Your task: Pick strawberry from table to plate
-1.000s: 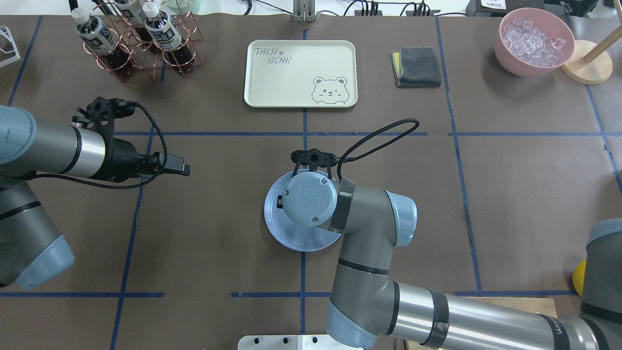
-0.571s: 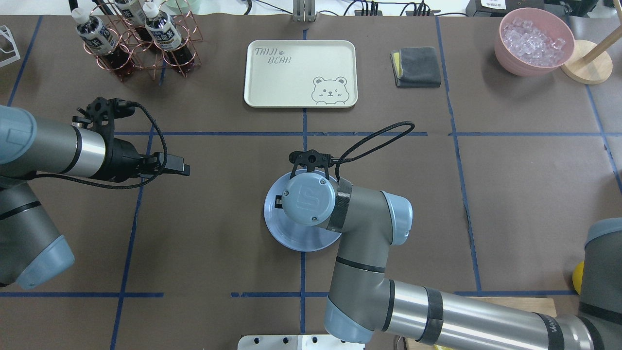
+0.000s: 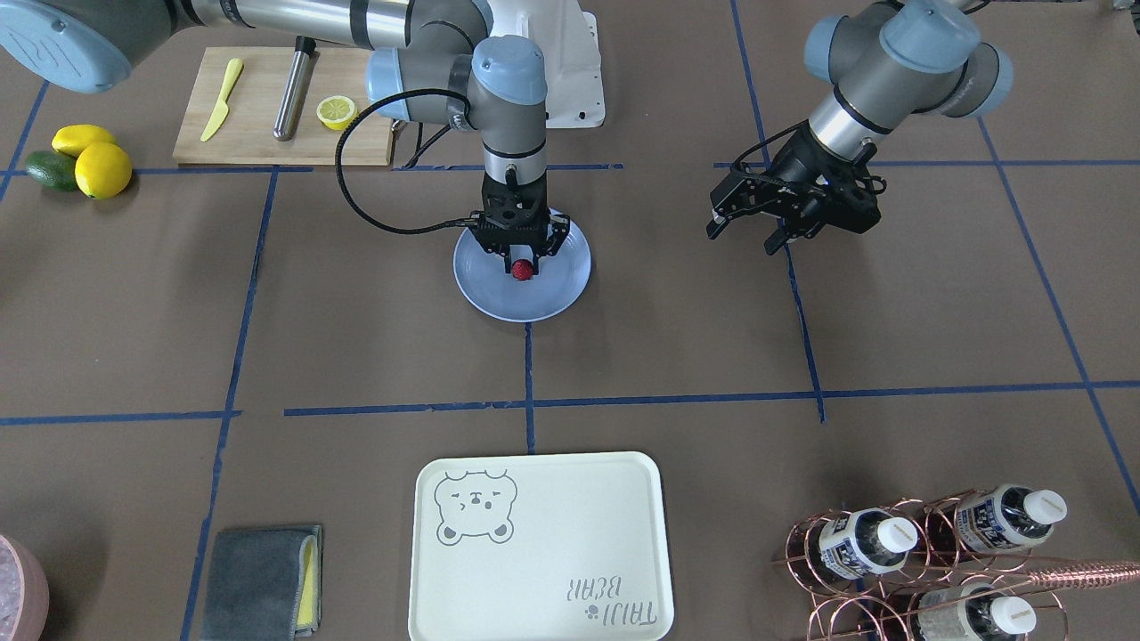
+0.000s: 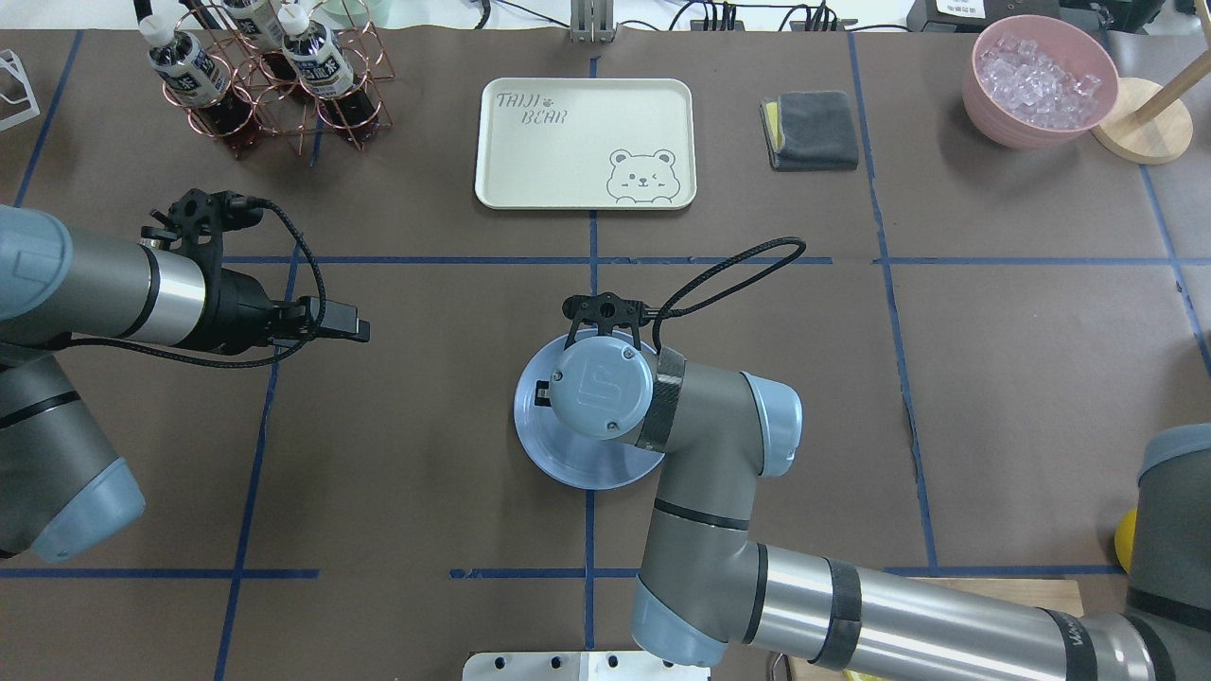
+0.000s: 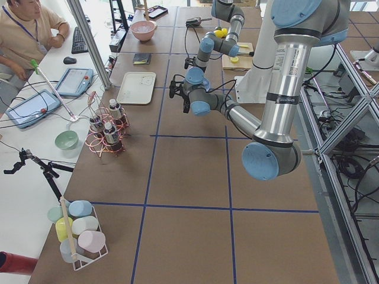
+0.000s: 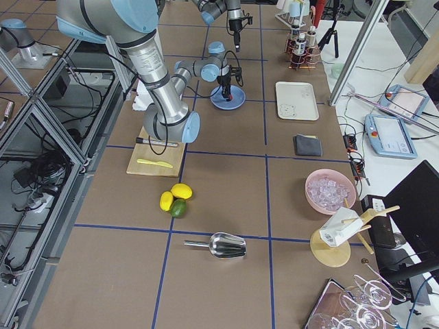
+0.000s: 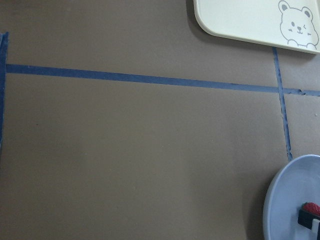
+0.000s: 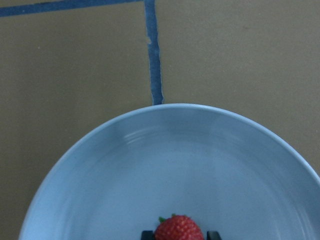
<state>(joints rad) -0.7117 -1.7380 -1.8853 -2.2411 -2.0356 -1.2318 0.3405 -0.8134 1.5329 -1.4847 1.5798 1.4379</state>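
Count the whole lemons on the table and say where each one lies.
2. The oval lemon and the rounder lemon huddle against the avocado near the cutting board; the lemon half there is excluded.

Overhead and front-facing views share the plate (image 4: pixel 549 456)

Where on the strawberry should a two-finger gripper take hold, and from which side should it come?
Across its wide middle, coming straight down from above. The strawberry is small and rounded and sits low over the plate, so a sideways approach would likely hit the rim. The right gripper is opening around it this way.
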